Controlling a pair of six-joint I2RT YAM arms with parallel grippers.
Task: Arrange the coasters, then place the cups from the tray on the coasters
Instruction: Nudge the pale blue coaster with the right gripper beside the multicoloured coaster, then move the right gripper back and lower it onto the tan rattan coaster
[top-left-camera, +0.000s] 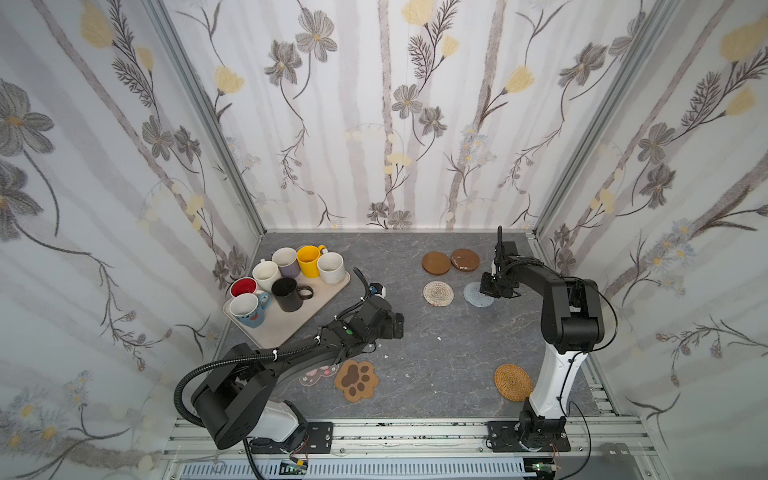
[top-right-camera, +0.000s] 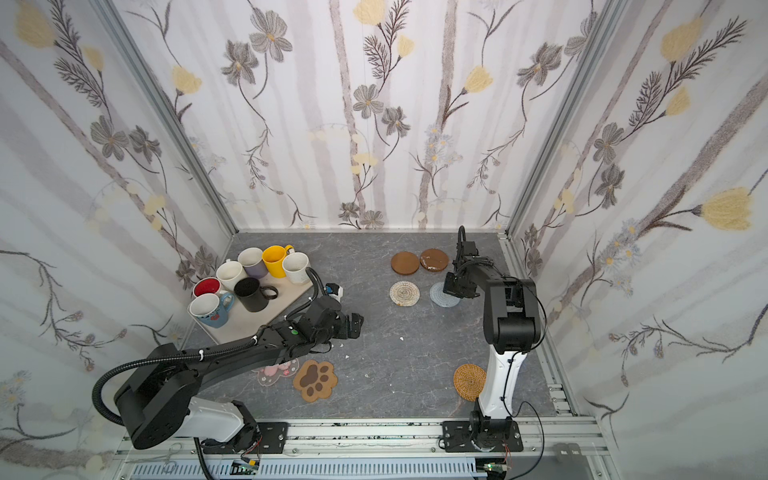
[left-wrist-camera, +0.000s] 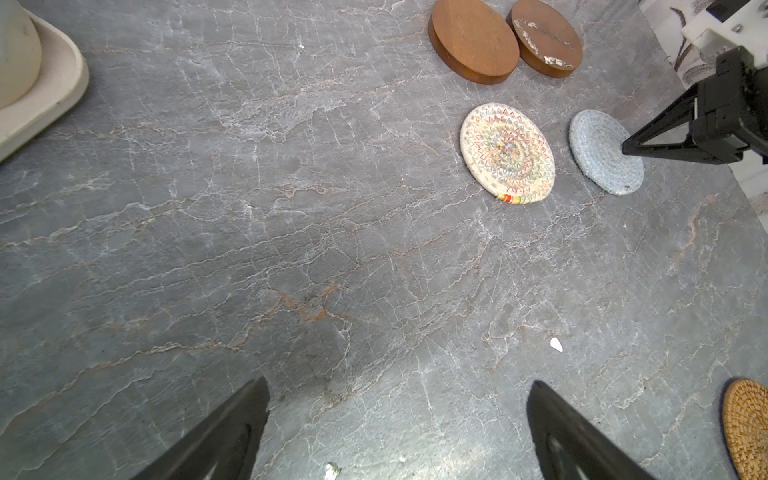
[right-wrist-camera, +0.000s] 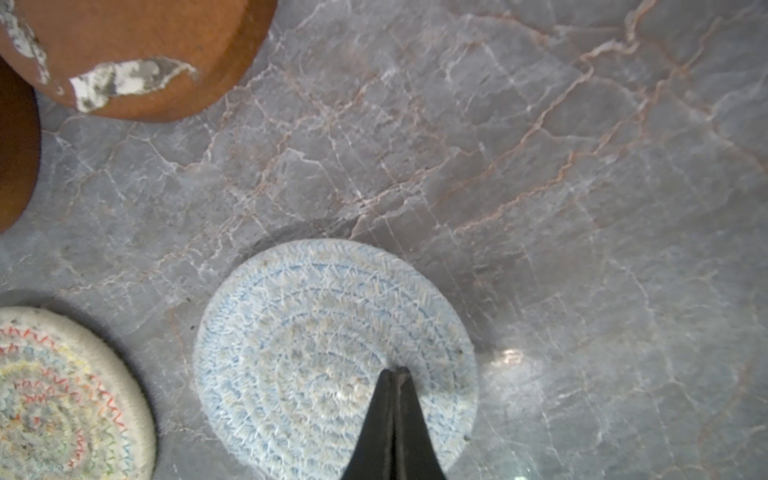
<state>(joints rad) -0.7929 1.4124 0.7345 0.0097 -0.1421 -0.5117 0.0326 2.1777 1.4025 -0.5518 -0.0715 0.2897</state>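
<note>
The bench (top-left-camera: 436, 353) is a grey, marble-look slab with pale and rusty veins and a few white crumbs on it.

At its far left sits the tray (top-left-camera: 282, 326), smooth beige plastic with rounded corners and a low rim. All 7 cups stand upright on it: yellow (top-left-camera: 308, 259), black (top-left-camera: 286, 294), white with red inside (top-left-camera: 244, 287), light blue patterned (top-left-camera: 248, 309), lilac (top-left-camera: 286, 262) and 2 off-white (top-left-camera: 266, 274) (top-left-camera: 331, 267).

Far right, 4 coasters form a rough square. The 2 thick brown wooden discs (top-left-camera: 436, 263) (top-left-camera: 465, 260) touch or nearly touch, and the right one has chipped white patches. Nearer lie a pale coiled-rope round (top-left-camera: 438, 293) with coloured stitching and a grey-blue coiled round (right-wrist-camera: 324, 353).

The right jaws are closed, their black tips pinched together on this grey coaster a little right of its centre. I cannot tell whether they press on it or hang just above. In both top views the wrist covers part of that mat.

A tan rattan round (top-left-camera: 513, 382) lies by the right arm (top-left-camera: 557, 299) base, and a brown paw-shaped mat (top-left-camera: 355, 380) lies near front centre. Just beside the paw is a clear coaster with pink flowers (top-right-camera: 276, 372), largely hidden under the left arm (top-left-camera: 291, 357).

The left jaws stand wide open, holding nothing, over bare bench between tray and coasters.
</note>
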